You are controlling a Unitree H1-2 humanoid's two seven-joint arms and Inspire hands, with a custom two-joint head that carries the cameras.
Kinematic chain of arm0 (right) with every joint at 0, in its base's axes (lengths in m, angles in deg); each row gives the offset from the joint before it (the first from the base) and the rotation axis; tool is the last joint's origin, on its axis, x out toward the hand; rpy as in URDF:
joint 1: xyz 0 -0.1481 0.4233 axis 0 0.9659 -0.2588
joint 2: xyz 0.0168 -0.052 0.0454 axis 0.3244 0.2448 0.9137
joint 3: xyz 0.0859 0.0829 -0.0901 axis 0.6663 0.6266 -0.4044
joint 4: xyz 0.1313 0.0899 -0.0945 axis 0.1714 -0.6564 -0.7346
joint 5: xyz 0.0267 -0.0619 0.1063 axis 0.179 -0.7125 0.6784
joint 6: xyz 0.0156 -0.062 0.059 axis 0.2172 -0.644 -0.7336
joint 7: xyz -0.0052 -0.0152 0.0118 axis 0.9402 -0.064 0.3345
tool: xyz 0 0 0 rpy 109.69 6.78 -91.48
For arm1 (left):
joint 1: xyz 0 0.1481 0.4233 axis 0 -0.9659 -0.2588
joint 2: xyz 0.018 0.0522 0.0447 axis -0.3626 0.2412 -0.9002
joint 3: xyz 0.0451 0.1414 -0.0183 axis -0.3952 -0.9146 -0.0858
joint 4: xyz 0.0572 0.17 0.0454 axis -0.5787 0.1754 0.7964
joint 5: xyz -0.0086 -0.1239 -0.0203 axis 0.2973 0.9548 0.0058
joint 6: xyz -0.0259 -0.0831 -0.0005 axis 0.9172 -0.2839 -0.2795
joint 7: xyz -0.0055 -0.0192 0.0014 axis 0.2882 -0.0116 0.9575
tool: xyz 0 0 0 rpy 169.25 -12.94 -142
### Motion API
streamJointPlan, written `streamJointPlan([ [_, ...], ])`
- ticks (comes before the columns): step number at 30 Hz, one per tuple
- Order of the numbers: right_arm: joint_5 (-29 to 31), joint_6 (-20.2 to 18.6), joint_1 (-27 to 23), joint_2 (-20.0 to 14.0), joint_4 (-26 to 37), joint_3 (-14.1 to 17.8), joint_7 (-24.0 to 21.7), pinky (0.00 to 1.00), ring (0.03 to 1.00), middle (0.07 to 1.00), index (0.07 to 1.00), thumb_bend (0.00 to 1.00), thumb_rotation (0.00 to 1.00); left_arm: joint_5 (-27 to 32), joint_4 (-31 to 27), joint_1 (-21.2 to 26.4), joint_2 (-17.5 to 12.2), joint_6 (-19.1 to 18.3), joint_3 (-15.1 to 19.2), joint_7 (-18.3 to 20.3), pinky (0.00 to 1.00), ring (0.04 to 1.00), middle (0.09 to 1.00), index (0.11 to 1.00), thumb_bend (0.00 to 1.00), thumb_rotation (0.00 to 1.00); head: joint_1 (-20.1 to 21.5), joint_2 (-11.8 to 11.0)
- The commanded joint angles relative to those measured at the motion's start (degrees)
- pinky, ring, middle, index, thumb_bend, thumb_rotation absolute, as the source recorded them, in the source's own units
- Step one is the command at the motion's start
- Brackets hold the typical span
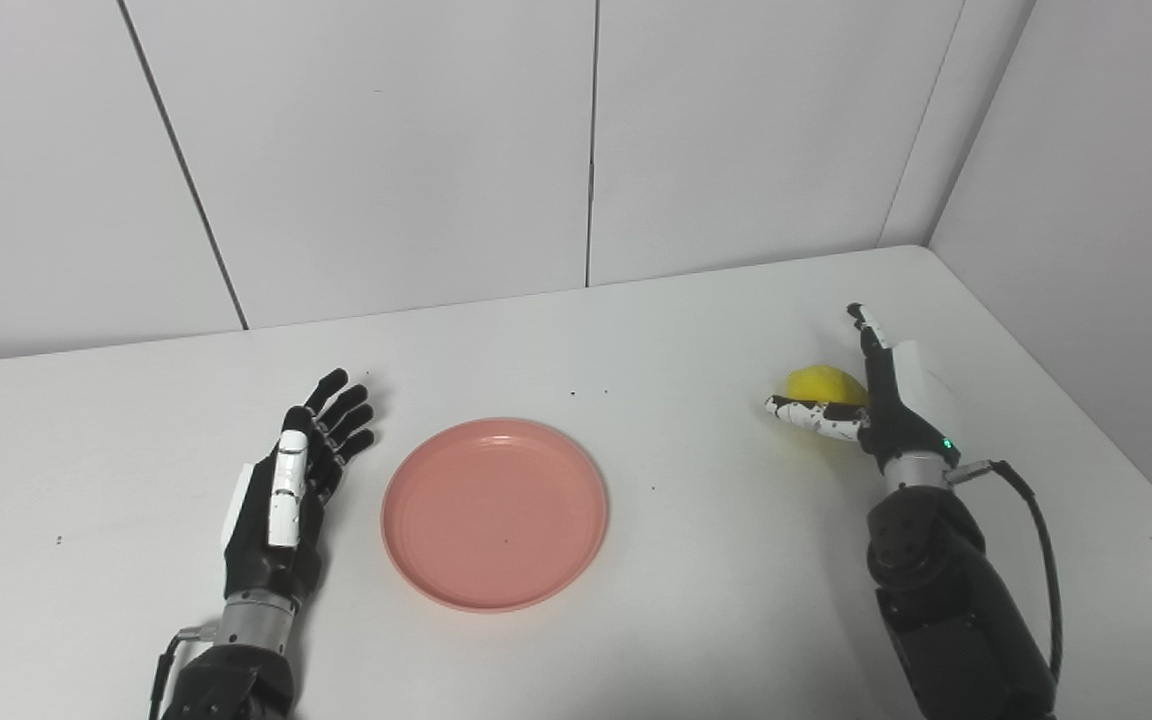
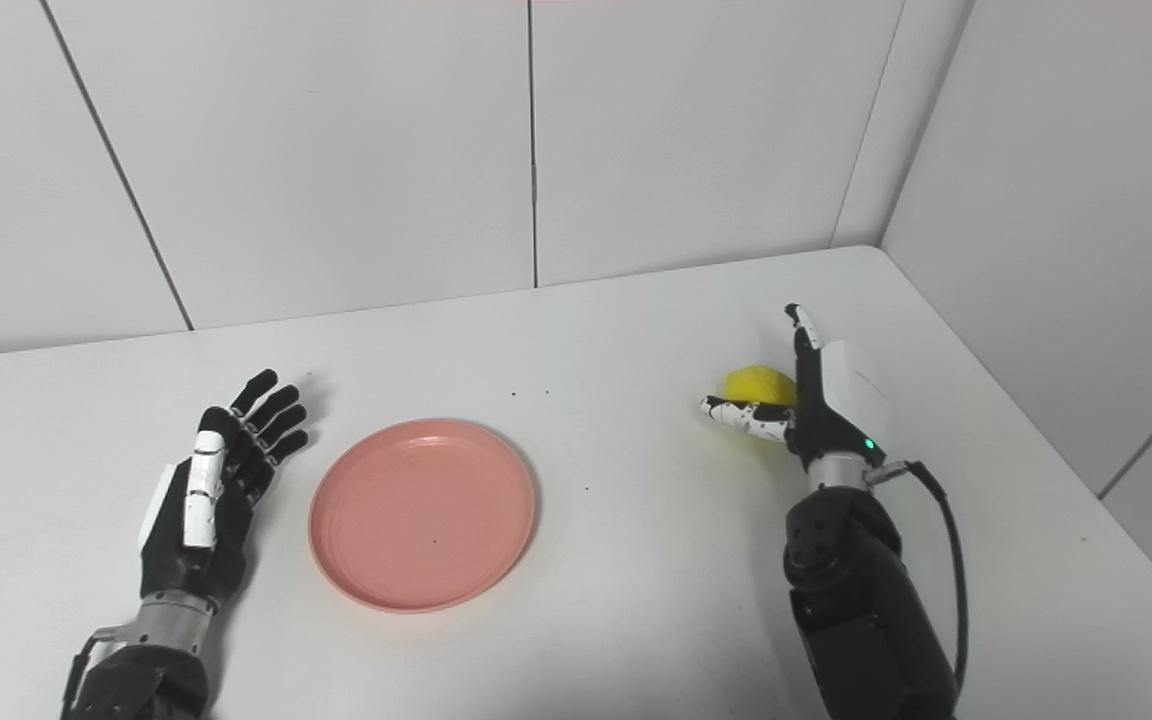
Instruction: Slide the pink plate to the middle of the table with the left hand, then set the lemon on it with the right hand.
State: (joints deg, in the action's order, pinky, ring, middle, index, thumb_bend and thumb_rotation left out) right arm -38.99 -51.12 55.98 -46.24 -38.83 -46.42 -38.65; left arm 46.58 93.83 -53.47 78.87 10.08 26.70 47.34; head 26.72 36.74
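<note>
White surface [image 1: 636, 330], plain walls. Pink plate [image 1: 494, 513] sits mid-surface; left hand [image 1: 286, 490] rests open beside it. Right of the plate, right hand [image 1: 871, 400] cups the lemon [image 1: 821, 383], fingers spread, not clamped. Lemon's probably light, firm, rolly, so wrap its middle.

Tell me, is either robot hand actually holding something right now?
No. The left hand lies open beside the pink plate. The right hand is spread around the lemon, its fingers not closed on it.

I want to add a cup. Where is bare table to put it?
Bare table lies between the plate and the right hand, and along the back wall. It is crowded only around the lemon and between the left hand and the plate.
</note>
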Motion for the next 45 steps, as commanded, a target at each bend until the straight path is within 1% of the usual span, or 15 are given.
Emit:
streamJointPlan([
  [1, 0.1, -0.6, -2.4, -1.2, 1.0, -0.1, 0.3, 0.77, 0.864, 0.891, 0.896, 0.84, 0.3, 0.2, -0.7, -0.5, -0.6, 0.5, 0.3, 0.5, 0.86, 0.871, 0.869, 0.853, 0.46, 1.0, -0.1, 0.4],
  [9, 1.4, -1.7, -2.2, -1.2, 1.2, -0.2, -0.8, 0.65, 0.791, 0.865, 0.87, 0.79, 0.19, 0.7, -1.4, -0.6, -0.6, -0.3, 0.3, 0.5, 0.86, 0.875, 0.872, 0.855, 0.45, 1.0, -0.6, 1.1],
  [10, 1.7, -1.8, -2.1, -1.0, 1.5, 0.0, -0.9, 0.36, 0.461, 0.635, 0.867, 0.66, 0.08, 0.4, -1.4, -0.6, -0.6, -0.3, 0.3, 0.4, 0.86, 0.875, 0.872, 0.854, 0.45, 1.0, -0.6, 1.1],
  [11, 2.0, -1.8, -2.1, -0.9, 1.6, 0.2, -1.0, 0.23, 0.303, 0.537, 0.863, 0.61, 0.03, 0.3, -1.5, -0.6, -0.6, -0.3, 0.2, 0.4, 0.86, 0.874, 0.872, 0.853, 0.45, 1.0, -0.6, 1.1],
  [12, 2.4, -1.7, -2.1, -1.0, 1.6, 0.2, -1.2, 0.19, 0.263, 0.512, 0.863, 0.59, 0.02, 0.4, -1.3, -0.5, -0.6, -0.1, 0.2, 0.5, 0.86, 0.874, 0.872, 0.853, 0.45, 1.0, -0.6, 1.1],
  [13, 2.8, -1.7, -2.0, -1.1, 1.6, 0.2, -1.4, 0.12, 0.174, 0.33, 0.843, 0.69, 0.01, 0.5, -1.3, -0.5, -0.6, 0.0, 0.2, 0.6, 0.86, 0.874, 0.872, 0.852, 0.46, 0.99, -0.6, 1.1],
  [14, 2.6, -1.6, -2.0, -1.4, 1.5, -0.1, -1.6, 0.09, 0.144, 0.267, 0.836, 0.72, 0.0, 0.5, -1.4, -0.5, -0.5, -0.1, 0.3, 0.5, 0.86, 0.874, 0.872, 0.852, 0.46, 0.99, -1.1, 1.4],
  [16, 2.0, -1.7, -2.0, -1.8, 1.3, -0.6, -2.0, 0.09, 0.149, 0.287, 0.81, 0.75, 0.0, 0.7, -1.6, -0.6, -0.4, -0.3, 0.3, 0.4, 0.86, 0.869, 0.867, 0.852, 0.46, 0.98, -1.1, 1.5],
  [18, 0.9, -1.8, -2.0, -2.2, 1.1, -1.2, -2.6, 0.13, 0.229, 0.426, 0.787, 0.62, 0.0, 0.7, -1.6, -0.6, -0.4, -0.2, 0.3, 0.5, 0.86, 0.87, 0.868, 0.854, 0.45, 0.98, -1.1, 1.5],
  [21, -1.5, -1.9, -2.2, -2.7, 0.6, -1.7, -4.3, 0.36, 0.46, 0.484, 0.695, 0.57, 0.0, 0.7, -1.7, -0.6, -0.4, -0.2, 0.3, 0.5, 0.86, 0.873, 0.873, 0.858, 0.45, 0.98, -1.1, 1.5],
  [27, -3.4, -1.8, -2.3, -2.3, 0.3, -1.7, -3.2, 0.41, 0.467, 0.46, 0.513, 0.53, 0.0, 0.4, -1.8, -0.6, -0.4, -0.2, 0.2, 0.4, 0.86, 0.874, 0.874, 0.859, 0.45, 0.98, -1.2, 1.8],
  [32, -2.4, 0.8, -1.9, -2.0, -0.5, -1.3, 0.6, 0.51, 0.5, 0.481, 0.492, 0.53, 0.0, 0.5, -1.6, -0.5, -0.2, -0.2, 0.2, 0.4, 0.86, 0.874, 0.875, 0.86, 0.45, 0.98, -1.6, 1.8],
  [34, -1.4, 3.4, -1.6, -1.6, -0.6, -0.9, 3.4, 0.33, 0.385, 0.463, 0.529, 0.51, 0.0, 0.3, -1.8, -0.7, -0.1, -0.2, 0.2, 0.1, 0.86, 0.874, 0.874, 0.859, 0.45, 0.96, -2.0, 1.7],
  [36, -0.4, 5.3, -1.3, -1.1, -0.5, -0.5, 5.8, 0.26, 0.402, 0.442, 0.528, 0.51, 0.0, 0.1, -2.3, -0.8, 0.1, -0.6, 0.1, -0.2, 0.86, 0.872, 0.872, 0.855, 0.46, 0.95, -2.3, 1.8],
  [45, 2.1, 8.7, 0.2, 2.4, 8.4, -0.9, 9.7, 0.28, 0.444, 0.49, 0.491, 0.52, 0.0, -0.8, -4.3, -1.5, 1.3, -2.2, -0.2, -1.8, 0.85, 0.864, 0.864, 0.844, 0.47, 0.93, -4.6, 2.2],
])
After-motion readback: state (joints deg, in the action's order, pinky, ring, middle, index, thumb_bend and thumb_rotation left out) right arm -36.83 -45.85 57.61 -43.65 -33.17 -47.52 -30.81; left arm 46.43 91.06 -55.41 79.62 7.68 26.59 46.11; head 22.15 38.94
